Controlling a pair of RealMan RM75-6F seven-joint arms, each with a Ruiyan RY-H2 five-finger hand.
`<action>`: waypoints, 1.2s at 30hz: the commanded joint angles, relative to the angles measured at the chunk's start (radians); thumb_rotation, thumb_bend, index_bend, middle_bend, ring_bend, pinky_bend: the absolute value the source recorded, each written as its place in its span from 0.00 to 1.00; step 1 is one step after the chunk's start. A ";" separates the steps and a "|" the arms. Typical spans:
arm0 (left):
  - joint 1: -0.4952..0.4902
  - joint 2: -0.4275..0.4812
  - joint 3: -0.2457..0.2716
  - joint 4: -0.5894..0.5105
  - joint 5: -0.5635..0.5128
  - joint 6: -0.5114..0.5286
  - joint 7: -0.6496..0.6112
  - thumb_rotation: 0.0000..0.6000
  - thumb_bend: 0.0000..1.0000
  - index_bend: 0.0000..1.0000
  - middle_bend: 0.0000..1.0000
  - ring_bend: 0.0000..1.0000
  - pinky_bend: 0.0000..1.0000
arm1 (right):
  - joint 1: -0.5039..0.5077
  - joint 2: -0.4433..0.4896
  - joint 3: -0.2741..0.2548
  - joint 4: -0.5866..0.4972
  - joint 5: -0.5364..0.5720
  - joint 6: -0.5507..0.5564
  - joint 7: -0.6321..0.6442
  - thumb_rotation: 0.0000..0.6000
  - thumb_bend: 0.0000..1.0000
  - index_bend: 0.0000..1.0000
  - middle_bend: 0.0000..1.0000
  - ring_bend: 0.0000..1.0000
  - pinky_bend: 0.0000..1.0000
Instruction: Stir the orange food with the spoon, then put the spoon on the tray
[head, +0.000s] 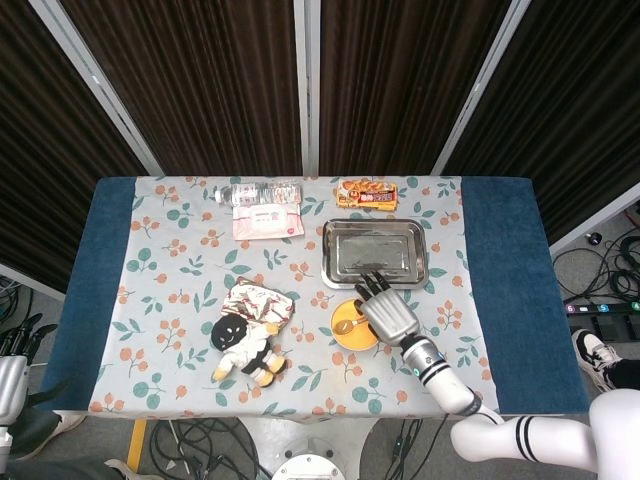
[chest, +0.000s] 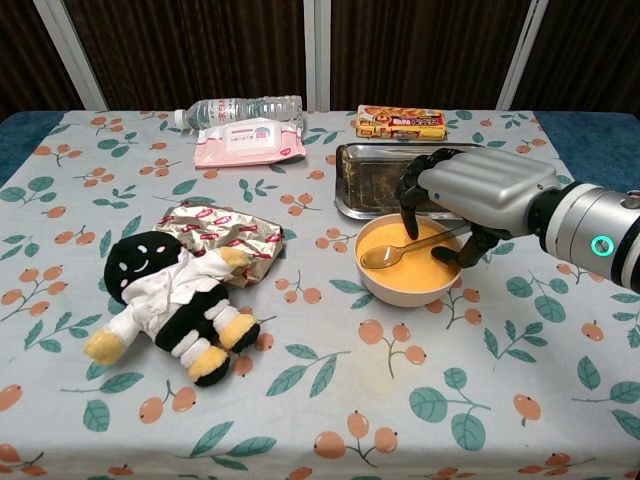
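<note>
Chest view: desk (chest: 560, 400) under a floral cloth, blue edges at far left and right. Near left, black-and-white plush doll (chest: 170, 300) lying on its back, head toward the left, touching a crumpled foil snack bag (chest: 225, 232) just behind it. Right of centre, right robot hand (chest: 480, 190) poised over the bowl, palm down, fingers (chest: 410, 205) curled downward into the bowl's far side and thumb low on the right side of the rim, arched around the spoon handle; whether actually pinching the handle or merely close to it, cannot tell. Far of the bowl, touching or almost touching its rim, metal tray (chest: 370, 195), rectangular, partly hidden by the robot hand. At the far edge, clear water bottle (chest: 240, 108) lying on its side, pink wipes pack (chest: 250, 142) just in front of it, orange snack box (chest: 400, 122) further right behind the tray. Cream bowl (chest: 400, 290) filled with orange food (chest: 410, 268), near side of the tray. Spoon (chest: 385, 255) resting in the orange food, scoop toward the left, handle rising to the right under the robot hand.

Head view, bottom left corner: left robot hand (head: 15, 345) off the desk, dark fingers spread, nothing in it.
</note>
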 joint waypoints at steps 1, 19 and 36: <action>0.001 -0.001 0.000 0.002 -0.001 0.000 -0.001 1.00 0.00 0.25 0.17 0.15 0.14 | 0.002 -0.003 0.003 0.002 0.004 -0.001 -0.003 1.00 0.35 0.45 0.16 0.00 0.00; 0.001 -0.005 -0.002 0.008 -0.003 -0.001 -0.005 1.00 0.00 0.25 0.17 0.15 0.14 | 0.008 -0.010 0.001 0.012 0.017 -0.003 -0.020 1.00 0.36 0.51 0.17 0.00 0.00; -0.002 -0.004 -0.003 0.002 0.000 -0.001 0.002 1.00 0.00 0.25 0.17 0.15 0.14 | 0.027 0.064 -0.014 -0.028 -0.109 0.064 -0.128 1.00 0.40 0.63 0.25 0.03 0.00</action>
